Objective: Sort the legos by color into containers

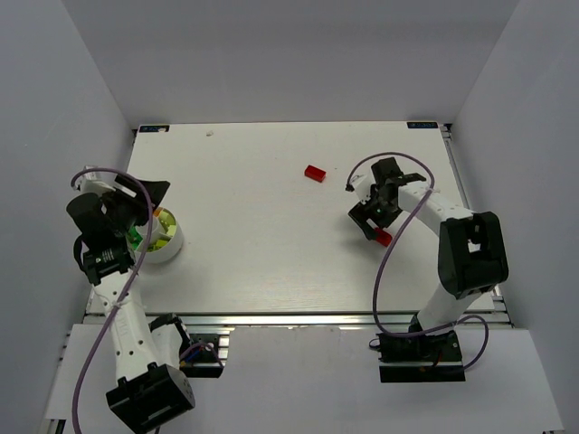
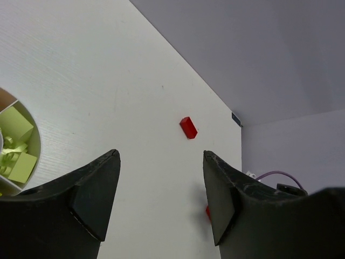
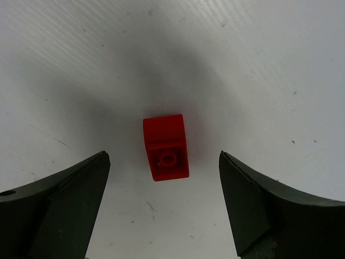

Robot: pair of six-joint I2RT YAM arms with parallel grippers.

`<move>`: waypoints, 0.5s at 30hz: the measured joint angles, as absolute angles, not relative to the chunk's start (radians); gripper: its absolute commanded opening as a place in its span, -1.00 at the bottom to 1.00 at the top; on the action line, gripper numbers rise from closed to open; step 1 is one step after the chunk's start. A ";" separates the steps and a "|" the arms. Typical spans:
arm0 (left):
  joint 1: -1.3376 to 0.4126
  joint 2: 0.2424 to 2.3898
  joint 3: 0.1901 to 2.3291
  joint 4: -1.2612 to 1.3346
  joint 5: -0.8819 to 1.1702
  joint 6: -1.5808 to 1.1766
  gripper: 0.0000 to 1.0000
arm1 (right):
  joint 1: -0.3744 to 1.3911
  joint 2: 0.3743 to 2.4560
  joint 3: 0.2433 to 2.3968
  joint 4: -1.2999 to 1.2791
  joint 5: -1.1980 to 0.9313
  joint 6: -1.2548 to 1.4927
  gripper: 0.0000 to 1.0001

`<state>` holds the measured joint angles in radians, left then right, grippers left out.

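Tabletop (image 1: pixel 271 271) white, both arm bases along its 6 o'clock edge in the overhead view. Right end effector (image 3: pixel 163 157) out at 3 o'clock, released, fingers spread wide on either side of a red lego (image 3: pixel 166 147) and touching neither flank of it. Red lego flat on the tabletop, hollow underside showing, sitting squarely in the gap between the fingertips in the wrist view; from overhead, showing just at 6 o'clock of the black fingers. Second red lego (image 1: pixel 315 172) loose on the tabletop toward 1 o'clock from centre, at about 10 o'clock from the right end effector and well apart from both arms. Round white dish (image 1: pixel 175 244) near the 9 o'clock edge, partly covered by the left arm. Heap of lime green legos (image 2: pixel 16 129) in one compartment; orange-brown patch in the neighbouring compartment, too cropped to name. Just beside and above the dish, left end effector (image 2: pixel 160 156), likewise released, only bare tabletop between its fingers, aimed toward 3 o'clock with the second red lego ahead. Darker green legos showing in another compartment of the dish.
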<state>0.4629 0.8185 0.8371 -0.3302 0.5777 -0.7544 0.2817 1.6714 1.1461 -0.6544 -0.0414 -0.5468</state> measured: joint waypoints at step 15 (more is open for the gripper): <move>0.463 0.801 0.876 -0.446 0.517 -0.679 0.45 | 0.282 1.787 1.146 -0.677 -0.015 -0.613 -0.46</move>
